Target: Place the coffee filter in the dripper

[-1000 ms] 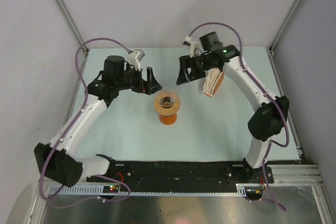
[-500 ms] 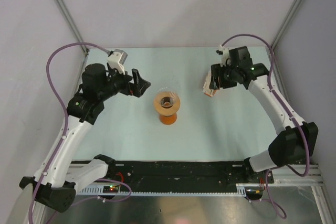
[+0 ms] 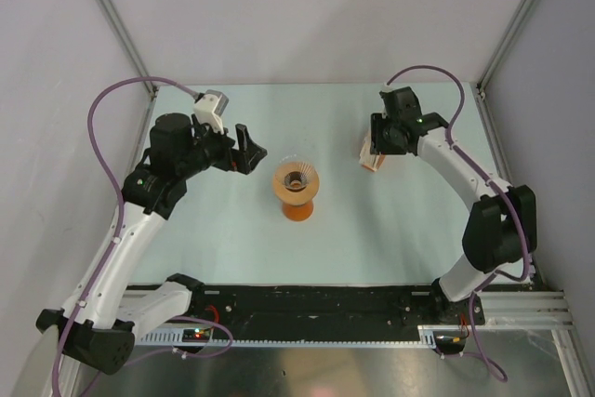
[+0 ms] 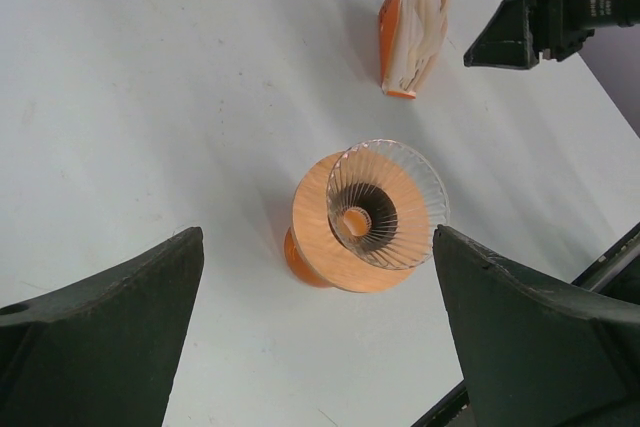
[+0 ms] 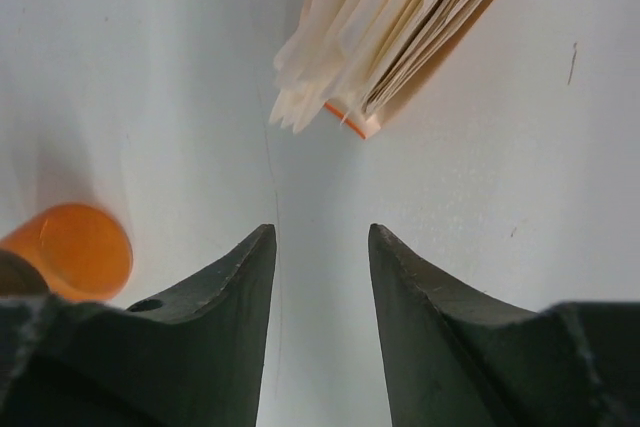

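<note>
The dripper (image 3: 296, 178), a tan-brown funnel ring with a dark centre, sits on an orange vessel (image 3: 298, 208) mid-table. In the left wrist view the dripper (image 4: 345, 247) shows a clear ribbed cone and no paper in it. A tan-and-white stack of filters (image 3: 372, 152) lies to its right, and also shows in the left wrist view (image 4: 410, 22) and the right wrist view (image 5: 400, 27). No single filter shows apart from the stack. My left gripper (image 3: 245, 150) (image 4: 316, 237) is wide open and empty, left of the dripper. My right gripper (image 3: 378, 139) (image 5: 321, 229) is open and empty, just short of the stack's edge.
Grey walls and metal frame posts (image 3: 112, 16) close in the table at the back and sides. A black rail (image 3: 316, 302) runs along the near edge. An orange round shape (image 5: 75, 247) sits at the lower left of the right wrist view.
My left gripper has drawn back to the left, away from the dripper. My right arm swung out to the right, then its elbow folded in, with the gripper staying by the stack.
</note>
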Controlling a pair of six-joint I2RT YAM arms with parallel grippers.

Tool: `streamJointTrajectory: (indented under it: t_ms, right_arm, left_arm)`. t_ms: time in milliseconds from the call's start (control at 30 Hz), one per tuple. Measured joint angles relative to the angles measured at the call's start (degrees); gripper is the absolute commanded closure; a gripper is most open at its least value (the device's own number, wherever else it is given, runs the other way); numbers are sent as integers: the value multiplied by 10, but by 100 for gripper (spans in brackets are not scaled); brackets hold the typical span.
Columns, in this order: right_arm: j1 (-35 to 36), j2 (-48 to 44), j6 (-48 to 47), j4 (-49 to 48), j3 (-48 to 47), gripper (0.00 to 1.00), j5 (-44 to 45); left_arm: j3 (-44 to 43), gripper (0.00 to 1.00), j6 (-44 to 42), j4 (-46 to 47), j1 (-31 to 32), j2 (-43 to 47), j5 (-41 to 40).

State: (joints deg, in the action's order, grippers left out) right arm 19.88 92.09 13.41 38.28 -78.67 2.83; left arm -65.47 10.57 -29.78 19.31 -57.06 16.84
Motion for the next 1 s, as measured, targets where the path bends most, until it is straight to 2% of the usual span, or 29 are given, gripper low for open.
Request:
streamJointTrajectory:
  t_ms: [400,1000]
  right_arm:
    - [-6,78,43,-5,-66,63,30]
    - [-32,127,61,-3,-90,68,27]
  left_arm:
    - [0,0,5,0,0,0,1]
    - [0,0,5,-2,-1,-12,5]
